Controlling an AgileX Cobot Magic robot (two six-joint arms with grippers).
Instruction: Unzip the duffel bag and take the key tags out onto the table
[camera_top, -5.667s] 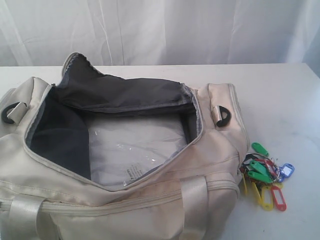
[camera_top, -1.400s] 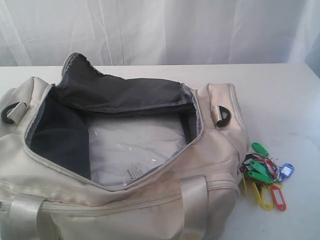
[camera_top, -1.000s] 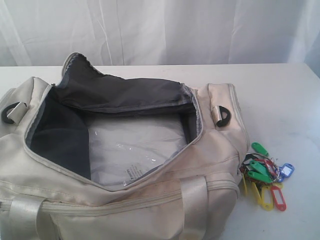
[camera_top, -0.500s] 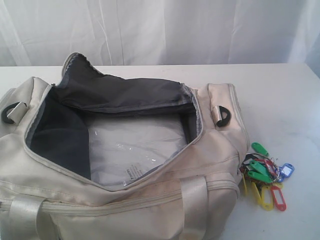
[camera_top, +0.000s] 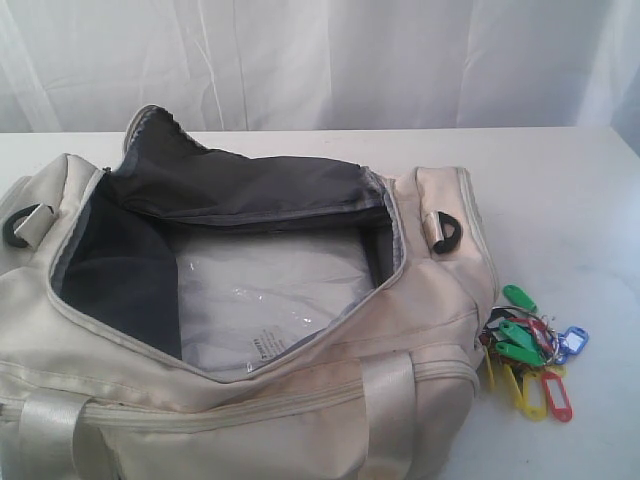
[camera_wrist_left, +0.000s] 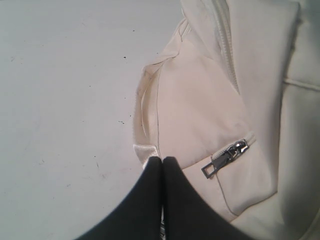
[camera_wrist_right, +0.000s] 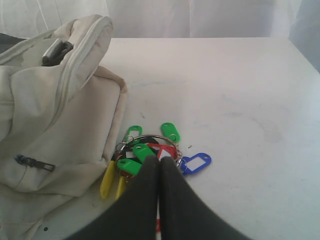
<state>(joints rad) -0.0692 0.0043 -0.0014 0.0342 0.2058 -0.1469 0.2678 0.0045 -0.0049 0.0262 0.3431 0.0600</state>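
Exterior view: bag (camera_top: 300, 400) gapes unzipped for access; tags (camera_top: 525, 350) lie on the desk (camera_top: 560, 200) beside it, so delivery looks done. Both jaws are pressed together, empty.

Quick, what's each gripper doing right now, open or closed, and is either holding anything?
Left gripper: fingers closed, holding nothing.
Right gripper: fingers closed, holding nothing; the key tags lie on the table.
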